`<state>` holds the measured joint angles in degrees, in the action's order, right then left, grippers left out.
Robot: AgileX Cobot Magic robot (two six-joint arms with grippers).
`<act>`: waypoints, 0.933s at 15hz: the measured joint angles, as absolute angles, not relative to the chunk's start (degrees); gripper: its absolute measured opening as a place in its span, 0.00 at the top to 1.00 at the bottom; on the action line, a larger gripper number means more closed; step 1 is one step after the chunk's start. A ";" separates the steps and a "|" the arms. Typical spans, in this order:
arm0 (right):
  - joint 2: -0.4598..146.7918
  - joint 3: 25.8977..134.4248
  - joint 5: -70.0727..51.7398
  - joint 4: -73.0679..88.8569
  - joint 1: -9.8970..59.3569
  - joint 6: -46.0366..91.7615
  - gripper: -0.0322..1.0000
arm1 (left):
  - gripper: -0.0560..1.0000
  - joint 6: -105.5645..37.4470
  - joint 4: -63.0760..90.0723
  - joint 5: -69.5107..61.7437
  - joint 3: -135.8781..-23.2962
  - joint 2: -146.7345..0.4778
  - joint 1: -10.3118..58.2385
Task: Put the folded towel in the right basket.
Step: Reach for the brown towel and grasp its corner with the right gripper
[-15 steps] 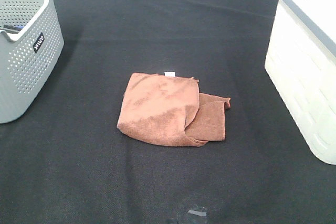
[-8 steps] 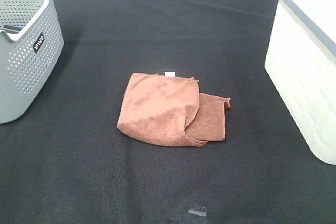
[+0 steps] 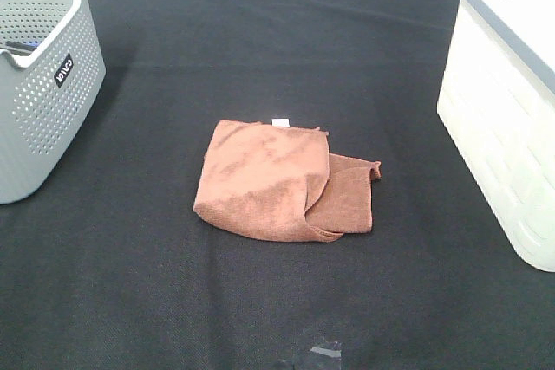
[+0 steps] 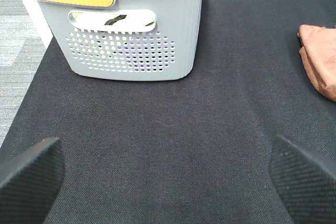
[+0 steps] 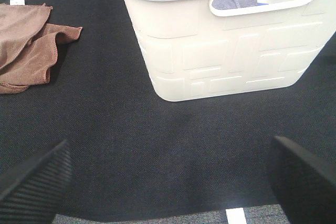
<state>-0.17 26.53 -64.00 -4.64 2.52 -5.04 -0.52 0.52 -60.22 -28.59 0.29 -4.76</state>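
Observation:
A folded brown towel [image 3: 282, 179] lies on the black table in the middle of the exterior high view. It also shows at the edge of the left wrist view [image 4: 320, 59] and of the right wrist view [image 5: 29, 45]. The right basket [image 3: 507, 110] is cream with a grey rim and stands at the right; the right wrist view [image 5: 226, 40] shows it close. My left gripper [image 4: 168, 177] is open and empty over bare table, its fingertips [image 4: 29, 169] wide apart. My right gripper [image 5: 168, 182] is open and empty in front of the cream basket. Neither gripper shows in the exterior high view.
A grey perforated basket [image 3: 43, 75] with items inside stands at the left, seen close in the left wrist view [image 4: 126, 30]. The black cloth [image 3: 260, 301] covers the table. A small tape patch [image 3: 325, 353] lies near the front edge.

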 joint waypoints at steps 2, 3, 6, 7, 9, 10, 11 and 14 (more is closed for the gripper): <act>-0.17 26.53 -64.00 -4.64 2.52 -5.04 0.03 | 0.01 -0.52 0.52 -60.22 -28.59 0.29 -4.76; -0.17 26.53 -64.00 -4.64 2.52 -5.04 0.03 | 0.01 -0.52 0.52 -60.22 -28.59 0.29 -4.76; -0.17 26.53 -64.00 -4.64 2.52 -5.04 0.03 | 0.01 -0.52 0.52 -60.22 -28.59 0.29 -4.76; -0.17 26.53 -64.00 -4.64 2.52 -5.04 0.03 | 0.01 -0.52 0.52 -60.22 -28.59 0.29 -4.76; -0.17 26.53 -64.00 -4.64 2.52 -5.04 0.03 | 0.01 -0.52 0.52 -60.22 -28.59 0.29 -4.76; -0.17 26.53 -64.00 -4.64 2.52 -5.04 0.03 | 0.01 -0.52 0.52 -60.22 -28.59 0.29 -4.76; -0.17 26.53 -64.00 -4.64 2.52 -5.04 0.03 | 0.01 -0.52 0.52 -60.22 -28.59 0.29 -4.76; 2.06 27.16 -63.94 -4.18 2.52 -5.04 0.03 | 0.01 -0.52 0.52 -60.22 -28.59 0.29 -4.76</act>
